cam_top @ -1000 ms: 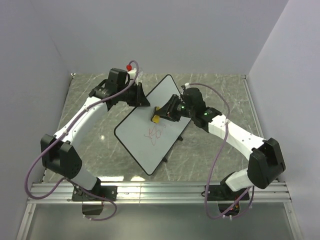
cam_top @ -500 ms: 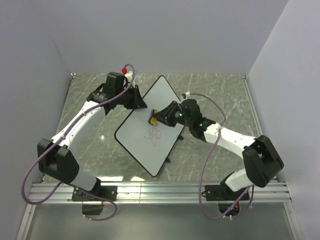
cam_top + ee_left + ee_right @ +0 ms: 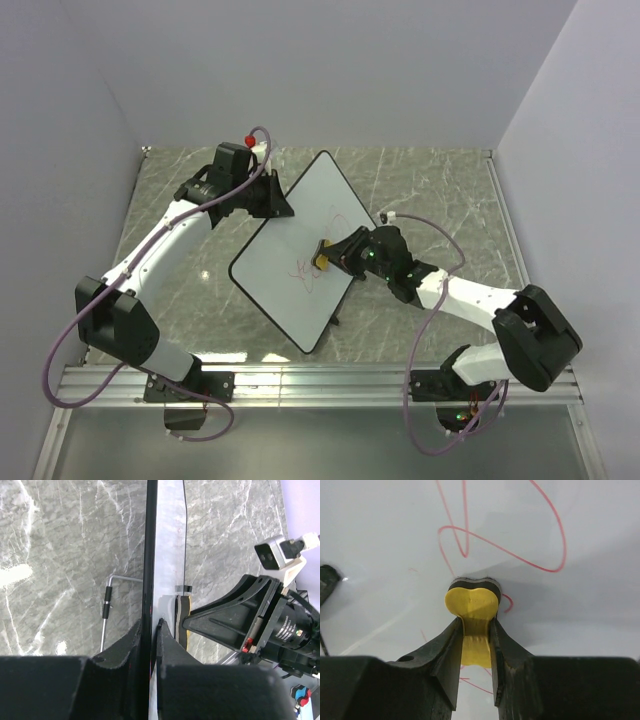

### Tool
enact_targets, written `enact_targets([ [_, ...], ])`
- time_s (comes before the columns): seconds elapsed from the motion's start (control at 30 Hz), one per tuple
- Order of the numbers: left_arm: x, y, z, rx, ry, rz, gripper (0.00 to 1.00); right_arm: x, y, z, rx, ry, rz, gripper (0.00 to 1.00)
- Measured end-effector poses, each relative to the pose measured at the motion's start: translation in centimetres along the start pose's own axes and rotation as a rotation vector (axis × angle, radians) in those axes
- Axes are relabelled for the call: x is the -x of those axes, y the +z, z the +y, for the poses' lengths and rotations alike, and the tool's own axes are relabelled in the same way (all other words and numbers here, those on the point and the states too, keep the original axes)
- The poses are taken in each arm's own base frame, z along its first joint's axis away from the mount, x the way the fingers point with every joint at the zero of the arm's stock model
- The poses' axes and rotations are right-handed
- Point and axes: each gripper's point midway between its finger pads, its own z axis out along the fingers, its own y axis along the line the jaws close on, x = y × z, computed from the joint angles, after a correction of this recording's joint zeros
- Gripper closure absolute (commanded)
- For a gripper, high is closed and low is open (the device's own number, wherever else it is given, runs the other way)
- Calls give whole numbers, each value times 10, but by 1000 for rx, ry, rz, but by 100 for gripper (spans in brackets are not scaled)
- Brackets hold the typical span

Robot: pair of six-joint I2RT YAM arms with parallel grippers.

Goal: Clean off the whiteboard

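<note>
The whiteboard (image 3: pixel 300 235) stands tilted on the marble table, with red scribbles (image 3: pixel 303 270) on its lower half. My left gripper (image 3: pixel 277 205) is shut on its upper left rim; in the left wrist view the black rim (image 3: pixel 150 555) runs between my fingers. My right gripper (image 3: pixel 326 255) is shut on the yellow bone-shaped eraser (image 3: pixel 322 260), pressed against the board at the scribbles' right edge. In the right wrist view the eraser (image 3: pixel 472 615) sits between my fingers, against the white surface, with red loops (image 3: pixel 520 545) above it.
The board's thin wire stand foot (image 3: pixel 106 607) rests on the grey marble table (image 3: pixel 430 190). White walls enclose the table at the back and on both sides. A metal rail (image 3: pixel 320 385) runs along the near edge.
My right gripper has slid the eraser down and right along the board, onto the scribbles. The left gripper has kept hold of the rim; the board tilted slightly early on.
</note>
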Motion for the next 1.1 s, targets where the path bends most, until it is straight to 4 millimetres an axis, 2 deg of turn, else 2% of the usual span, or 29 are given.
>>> enact_targets([
  [0.13, 0, -1, -1, -4, 3, -1, 100, -10, -8, -13, -61, -14, -5, 100],
  [0.23, 1, -1, -5, -10, 11, -3, 100, -23, -21, -28, -139, -35, 19, 100],
  [0.27, 1, -2, -7, -13, 15, -4, 100, -28, -26, -36, -165, -41, 34, 100],
  [0.37, 1, -2, -11, -17, 23, -7, 100, -49, -43, -81, -300, -63, 98, 100],
  [0.43, 2, -4, -12, -17, 24, -10, 100, -59, -51, -101, -371, -78, 129, 100],
  [0.47, 1, -4, -13, -17, 24, -11, 100, -61, -53, -104, -387, -83, 135, 100],
  [0.6, 0, -6, -14, -11, 24, -12, 100, -62, -50, -88, -378, -115, 139, 100],
  [0.77, 0, -9, -17, -20, 43, -21, 100, -58, -36, -32, -328, -147, 149, 100],
  [0.87, -1, -10, -17, -13, 47, -25, 100, -54, -30, -6, -297, -153, 144, 100],
  [0.93, -2, -10, -16, -10, 49, -30, 100, -53, -27, 3, -305, -155, 147, 100],
  [1.1, -1, -14, -15, -5, 69, -48, 100, -55, -22, 6, -345, -149, 169, 100],
])
